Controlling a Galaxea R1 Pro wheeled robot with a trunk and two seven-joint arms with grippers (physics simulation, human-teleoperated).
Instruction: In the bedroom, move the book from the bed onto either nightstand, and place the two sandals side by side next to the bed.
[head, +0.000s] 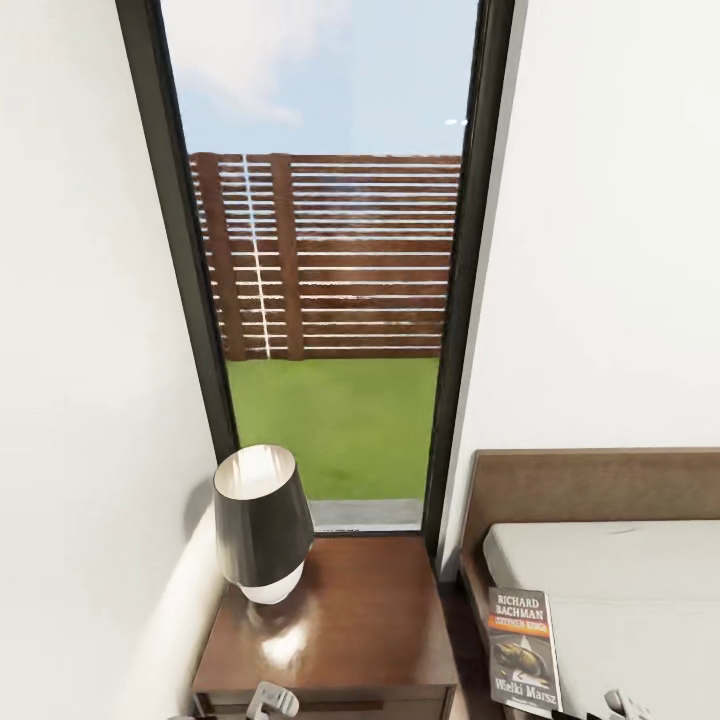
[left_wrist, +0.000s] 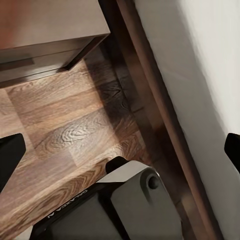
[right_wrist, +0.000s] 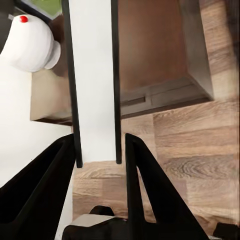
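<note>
The book-moving step is in hand: the right gripper (right_wrist: 97, 142) seems to have its two black fingers pressed on either side of the book (right_wrist: 95, 75), which runs edge-on out from between the jaws as a pale strip with dark covers. Beyond the book's far end, past the jaw tips, lie the nightstand (right_wrist: 160, 55) and the white base of the lamp (right_wrist: 30, 42), with wood floor (right_wrist: 200, 150) nearer the jaws, so the book appears to be short of the cabinet top. From the head camera the cover faces me just beside the bed (head: 620, 570), near its edge, between the mattress and the nightstand. The left gripper (left_wrist: 120, 150) has its jaws spread wide with nothing between them, floor ahead of them and the nightstand's corner further out. Next, I judge, the book must be carried over the bare part of the top, clear of the lamp, lowered flat and let go; the sandals come after
</note>
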